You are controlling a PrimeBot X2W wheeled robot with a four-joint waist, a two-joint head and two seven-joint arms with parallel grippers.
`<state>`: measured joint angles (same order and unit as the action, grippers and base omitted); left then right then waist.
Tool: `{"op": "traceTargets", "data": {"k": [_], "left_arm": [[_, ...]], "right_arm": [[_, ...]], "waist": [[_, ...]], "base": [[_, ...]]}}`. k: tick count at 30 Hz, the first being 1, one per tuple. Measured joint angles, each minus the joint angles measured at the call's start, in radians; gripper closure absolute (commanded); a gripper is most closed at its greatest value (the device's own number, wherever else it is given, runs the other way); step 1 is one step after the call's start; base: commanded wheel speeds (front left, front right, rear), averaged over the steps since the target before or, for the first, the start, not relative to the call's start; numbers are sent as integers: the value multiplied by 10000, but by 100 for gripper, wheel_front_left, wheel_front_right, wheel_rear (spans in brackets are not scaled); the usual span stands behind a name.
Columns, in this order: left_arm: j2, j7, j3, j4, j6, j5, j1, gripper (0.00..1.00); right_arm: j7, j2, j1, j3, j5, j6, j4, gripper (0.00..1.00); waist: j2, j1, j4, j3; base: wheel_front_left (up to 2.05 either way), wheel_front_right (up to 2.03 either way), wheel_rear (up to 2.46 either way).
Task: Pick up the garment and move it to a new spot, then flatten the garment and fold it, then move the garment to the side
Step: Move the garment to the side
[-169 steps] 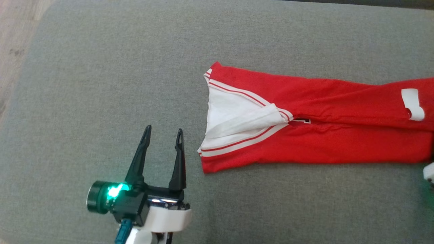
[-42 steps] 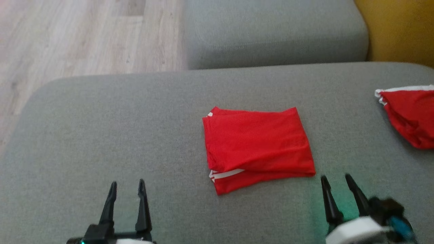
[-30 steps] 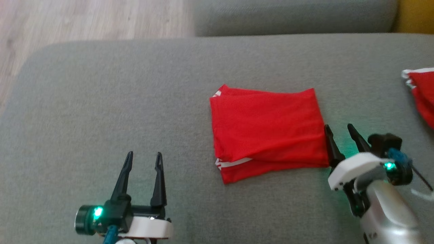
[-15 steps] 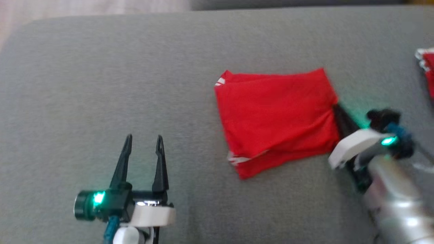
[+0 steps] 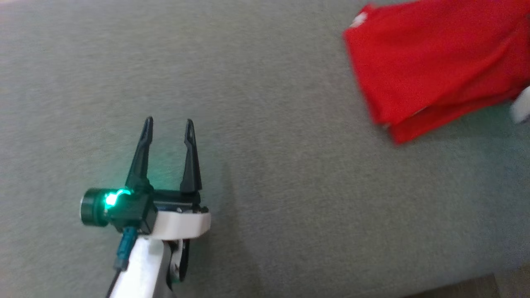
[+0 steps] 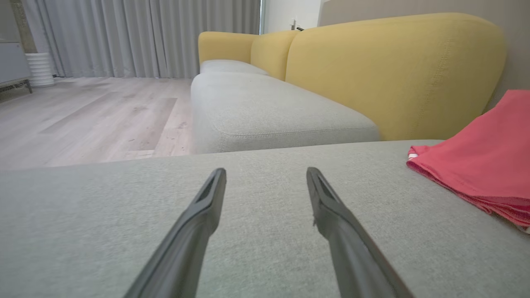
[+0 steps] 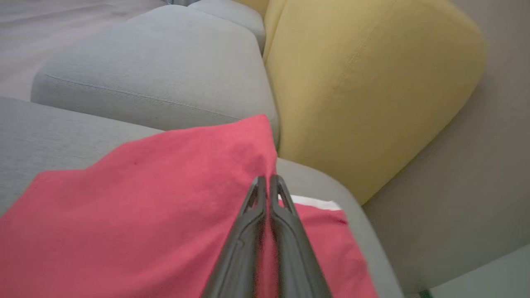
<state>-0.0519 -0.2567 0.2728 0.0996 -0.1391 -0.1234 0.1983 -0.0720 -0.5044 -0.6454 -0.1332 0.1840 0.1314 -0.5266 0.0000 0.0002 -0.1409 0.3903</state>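
Note:
The garment (image 5: 434,62) is a folded red cloth at the upper right of the head view, on the grey sofa seat (image 5: 265,165). My right gripper (image 7: 267,179) is shut on the garment (image 7: 145,207) at its right edge, and the cloth bunches and rises toward the fingertips. In the head view a white bit of the right wrist (image 5: 522,105) sits at the right edge beside the cloth. My left gripper (image 5: 167,124) hovers open over bare cushion, well left of the garment (image 6: 484,165), with nothing between its fingers (image 6: 207,207).
A second red cloth with white trim (image 7: 319,205) lies under the right fingers near the seat's corner. A yellow backrest (image 7: 364,82) stands behind it. Another grey cushion (image 6: 265,111) and wooden floor (image 6: 83,116) lie beyond the seat.
The right gripper has shut on the garment's right edge and drawn it rightward, away from the left gripper. The head camera has also shifted. The left gripper stays open.

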Motion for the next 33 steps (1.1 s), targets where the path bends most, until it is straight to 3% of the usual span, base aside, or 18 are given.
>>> {"op": "traceTargets", "data": {"k": [4, 5, 6, 7, 12, 20, 23, 33], "left_arm": [[2, 0, -176, 113, 174, 84, 282, 0], [2, 0, -182, 115, 201, 92, 337, 0], [4, 0, -182, 125, 261, 92, 403, 0], [4, 0, -188, 127, 261, 92, 467, 0], [4, 0, -180, 230, 439, 84, 713, 0], [6, 0, -81, 516, 489, -192, 620, 0], [6, 0, -33, 600, 464, -232, 411, 0], [8, 0, 27, 1060, 470, -339, -1049, 0]], "right_arm": [[738, -696, 11, 798, -203, 0, 1047, 100], [913, -828, 18, 1012, -278, 0, 1231, 91], [1028, -918, 29, 1275, -443, 0, 1421, 18], [1047, -965, 41, 1517, -654, 0, 1639, 0], [775, -679, 367, 2397, -1607, 0, 2811, 0], [495, 1760, 2549, 2468, -2178, 0, 3223, 0], [0, 2502, 3265, 2165, -1900, 0, 2894, 0], [-1710, 3858, 4824, 612, -355, 0, 903, 0]], "waist": [[0, -1, -421, 373], [0, -1, -491, 464], [0, -1, -554, 555], [0, 0, -603, 629], [0, 0, -600, 726], [0, -3, -85, 35], [0, -3, 175, -393], [1, -5, 856, -2295]], "base": [[0, 0, 0], [0, 0, 0], [0, 0, 0], [0, 0, 0], [0, 0, 0], [0, 0, 0], [0, 0, 0], [0, 0, 0]]}}
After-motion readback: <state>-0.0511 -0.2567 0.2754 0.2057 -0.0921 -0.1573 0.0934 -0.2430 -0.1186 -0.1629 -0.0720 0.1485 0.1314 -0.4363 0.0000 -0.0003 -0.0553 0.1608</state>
